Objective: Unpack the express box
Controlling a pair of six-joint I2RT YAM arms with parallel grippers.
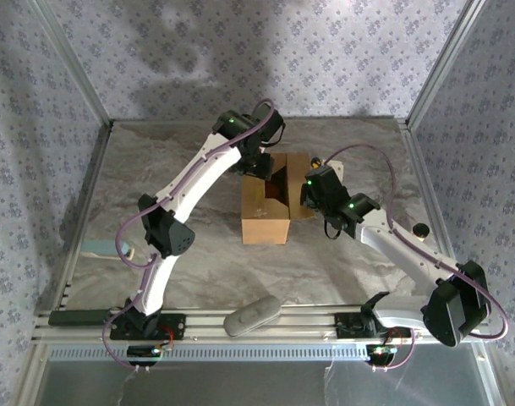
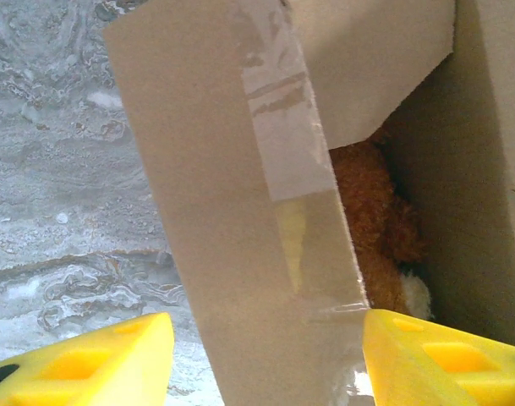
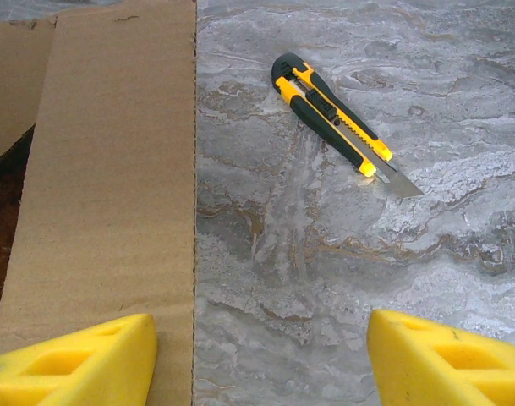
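The express box stands in the middle of the table with its top flaps open. My left gripper hangs at its far end. In the left wrist view a taped flap lies nearly flat between the yellow fingers of the left gripper, which are apart. A fuzzy brown plush toy lies inside the box. My right gripper is at the box's right side. The right gripper is open, its left finger over a flat flap and bare table under the gap.
A yellow and black utility knife with its blade out lies on the marble table to the right of the box. A grey oblong object rests on the front rail. A small black knob sits at the right.
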